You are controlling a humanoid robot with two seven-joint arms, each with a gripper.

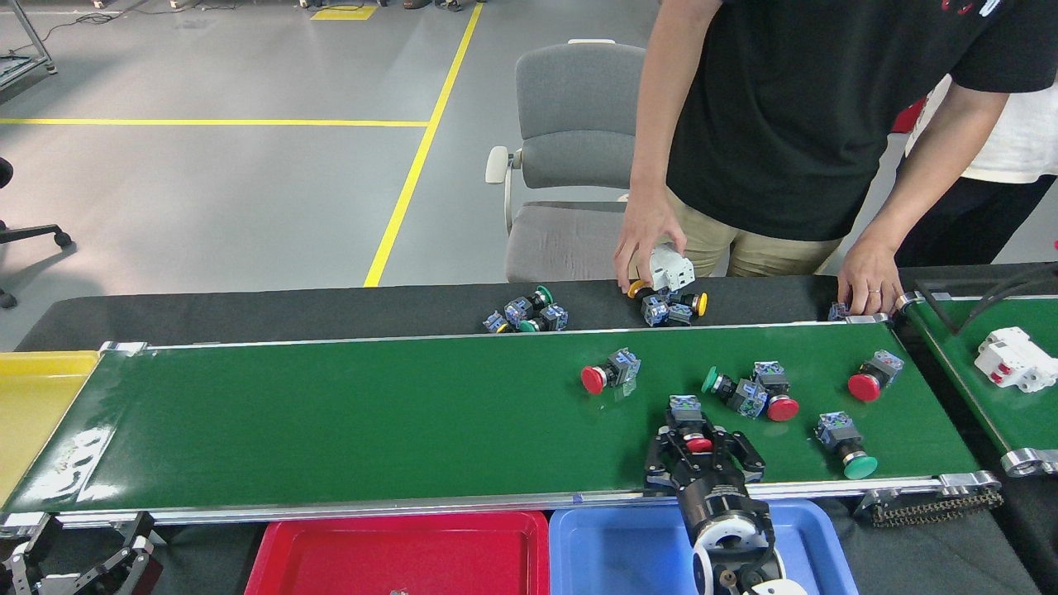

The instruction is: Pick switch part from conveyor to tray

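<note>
- Right pincer (pixel 701 453) over near edge of the glossy green conveyor belt with silver rails (pixel 331 430), fingers closing around the red-capped push-button switch part (pixel 690 423).
- Switch lies just ahead of the pincer, between the fingers; long axis runs near-to-far, red cap nearest.
- Blue plastic tray (pixel 612 545) just below that edge.
- Left pincer (pixel 91 570) at bottom-left corner, well apart; wide open.

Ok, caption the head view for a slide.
Right pincer closing around a red-capped push-button switch part on the glossy green conveyor, above the blue plastic tray.
</note>
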